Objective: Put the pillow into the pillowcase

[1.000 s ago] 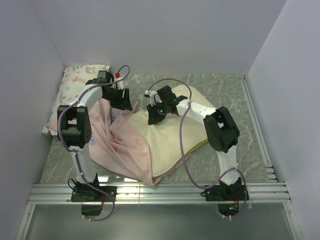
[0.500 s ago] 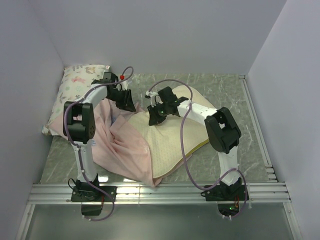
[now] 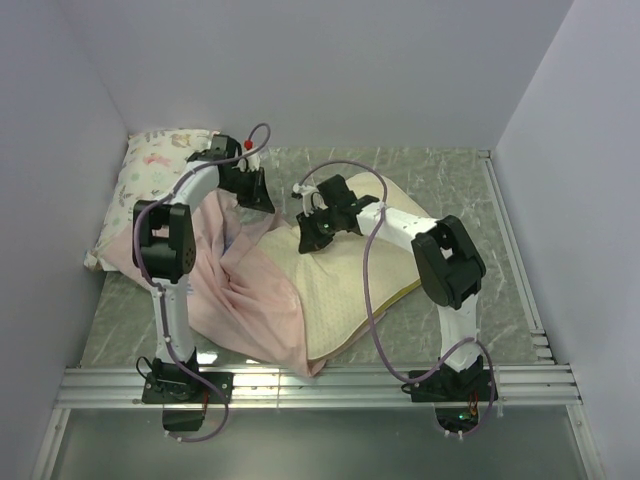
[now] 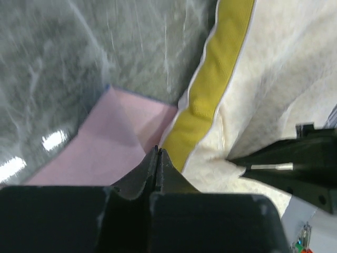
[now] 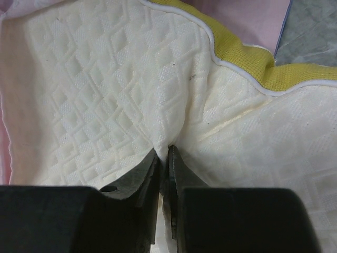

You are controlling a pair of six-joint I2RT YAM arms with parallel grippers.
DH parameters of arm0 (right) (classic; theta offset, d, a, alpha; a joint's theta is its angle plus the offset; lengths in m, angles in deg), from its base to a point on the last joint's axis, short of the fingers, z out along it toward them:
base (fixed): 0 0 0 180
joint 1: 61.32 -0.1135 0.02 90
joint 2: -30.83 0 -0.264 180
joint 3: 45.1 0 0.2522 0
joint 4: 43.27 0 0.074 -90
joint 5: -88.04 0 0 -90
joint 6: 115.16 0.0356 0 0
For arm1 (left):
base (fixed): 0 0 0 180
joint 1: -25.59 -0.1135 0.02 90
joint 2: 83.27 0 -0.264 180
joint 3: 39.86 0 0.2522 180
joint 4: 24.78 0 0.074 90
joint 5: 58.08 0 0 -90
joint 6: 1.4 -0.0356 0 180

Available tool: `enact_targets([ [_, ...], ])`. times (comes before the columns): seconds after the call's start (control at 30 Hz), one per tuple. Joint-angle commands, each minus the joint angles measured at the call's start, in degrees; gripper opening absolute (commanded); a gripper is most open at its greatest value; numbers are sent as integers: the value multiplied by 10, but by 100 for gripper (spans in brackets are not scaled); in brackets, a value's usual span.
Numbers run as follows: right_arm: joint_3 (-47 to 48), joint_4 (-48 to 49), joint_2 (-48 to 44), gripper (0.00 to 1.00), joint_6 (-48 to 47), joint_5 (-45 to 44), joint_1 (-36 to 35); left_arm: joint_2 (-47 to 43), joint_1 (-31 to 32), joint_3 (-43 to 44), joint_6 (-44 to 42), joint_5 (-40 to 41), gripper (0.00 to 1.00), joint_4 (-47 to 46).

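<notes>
The cream dimpled pillow point(image 3: 345, 280) lies slantwise mid-table, its left part under the crumpled pink pillowcase point(image 3: 240, 290). My right gripper point(image 3: 308, 238) is shut on a pinch of the pillow's cover point(image 5: 105, 79), and a fold of cream fabric sits between its jaws point(image 5: 164, 150). My left gripper point(image 3: 258, 195) is at the pillow's far left corner. Its jaws point(image 4: 158, 150) are pressed together where the pink pillowcase point(image 4: 105, 142) meets the pillow's yellow side band point(image 4: 221, 63). No cloth shows between them.
A small white pillow with a flower print point(image 3: 150, 175) leans in the far left corner against the wall. Grey marble tabletop point(image 3: 450, 190) shows behind and right of the pillow. Walls close in on three sides, and a metal rail point(image 3: 320, 385) runs along the near edge.
The left gripper has closed from open and shifted right and farther back to the pillow's far corner. The right gripper has tightened on the pillow cover, hardly moving.
</notes>
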Motion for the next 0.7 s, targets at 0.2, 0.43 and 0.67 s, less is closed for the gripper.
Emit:
enact_targets([
  [0.2, -10, -34, -14, 0, 11, 13, -2, -13, -12, 68, -51, 79, 67, 77],
  [0.43, -6, -35, -11, 0, 8, 7, -2, -67, -16, -45, -70, 135, 70, 92],
  [0.67, -5, -37, -13, 0, 10, 9, -3, -43, -12, -41, -39, 71, 69, 78],
])
